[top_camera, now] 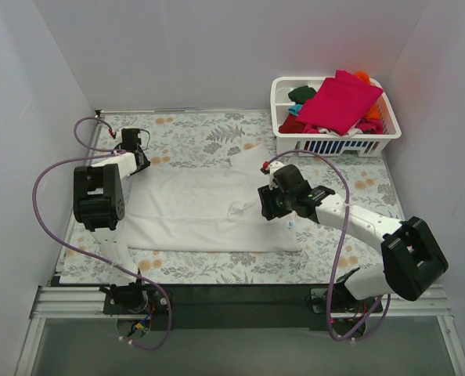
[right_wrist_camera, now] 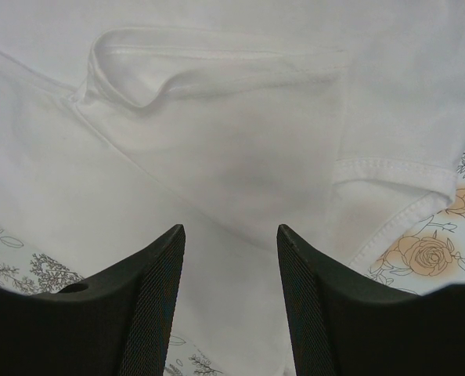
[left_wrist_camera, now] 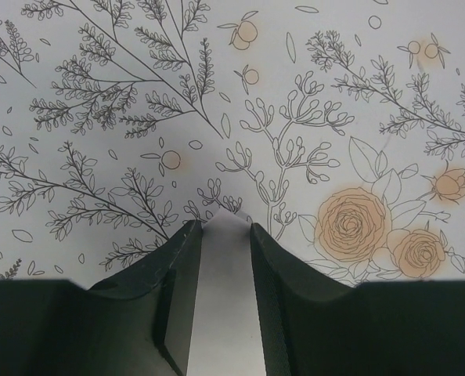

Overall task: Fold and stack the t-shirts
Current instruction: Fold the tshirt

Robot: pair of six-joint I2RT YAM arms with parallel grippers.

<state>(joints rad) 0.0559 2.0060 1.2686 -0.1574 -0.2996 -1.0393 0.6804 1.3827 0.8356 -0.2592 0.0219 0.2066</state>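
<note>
A large white t-shirt (top_camera: 201,211) lies spread flat on the floral cloth. My left gripper (top_camera: 141,162) is at its far left corner. In the left wrist view the left gripper (left_wrist_camera: 222,227) is closing on a strip of the white t-shirt (left_wrist_camera: 225,298), whose tip pokes out past the fingertips. My right gripper (top_camera: 265,204) hovers over the shirt's right part, near a sleeve. In the right wrist view the right gripper (right_wrist_camera: 230,231) stands open above the white t-shirt (right_wrist_camera: 217,141), with nothing pinched. Magenta (top_camera: 338,102), red (top_camera: 293,125), dark green (top_camera: 301,94) and orange (top_camera: 363,77) t-shirts are piled in the basket.
The white slatted basket (top_camera: 334,146) stands at the back right of the table. The floral tablecloth (top_camera: 201,129) covers the table, with white walls on three sides. Purple cables loop beside both arms.
</note>
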